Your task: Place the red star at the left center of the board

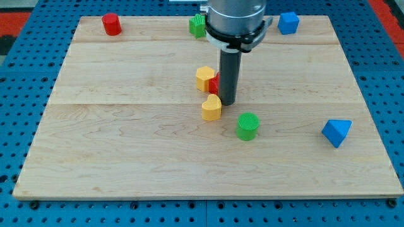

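Red star [214, 82] near board [126, 157] centre, mostly hidden behind my tip [227, 103]
Tip, a bare rod gripping nothing, touches star's right side; yellow hexagonal block [204, 78] adjoins left, yellow heart [212, 108] just below, green cylinder [248, 126] lower right

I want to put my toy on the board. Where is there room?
Lots of room on the view's left, below the red cylinder, and along the bottom edge. It is crowded in the middle, where my tip sits beside the red star, two yellow blocks and the green cylinder.
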